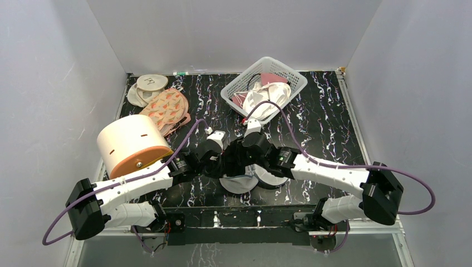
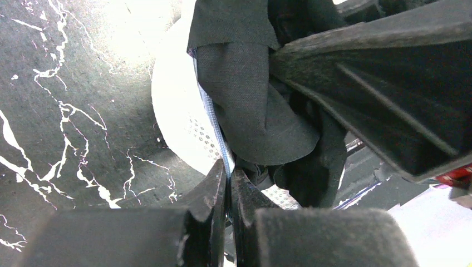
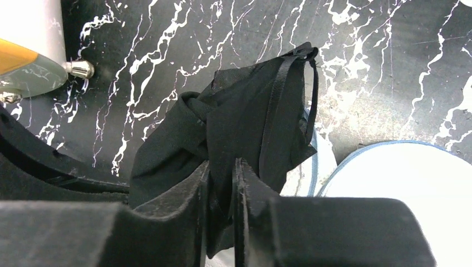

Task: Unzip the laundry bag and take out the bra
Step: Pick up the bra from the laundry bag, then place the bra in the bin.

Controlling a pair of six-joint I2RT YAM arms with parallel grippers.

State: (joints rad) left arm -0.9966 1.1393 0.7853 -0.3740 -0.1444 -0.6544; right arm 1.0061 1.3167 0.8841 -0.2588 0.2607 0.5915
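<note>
Black crumpled bra [image 3: 239, 122] drapes over white mesh laundry bag [image 3: 414, 192].

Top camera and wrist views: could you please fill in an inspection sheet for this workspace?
Surface: black white-veined table.
Job's things: white mesh laundry bag lying open near the arm bases; black bra bunched above it.
Clutter: cream cylinder at left; floral pads and basket of clothes at the back.
Grippers: left gripper, jaws shut on the bag's rim; right gripper, jaws shut on the bra.
Cables: purple cables loop beside both arms.
Surroundings: plain pale walls.
</note>
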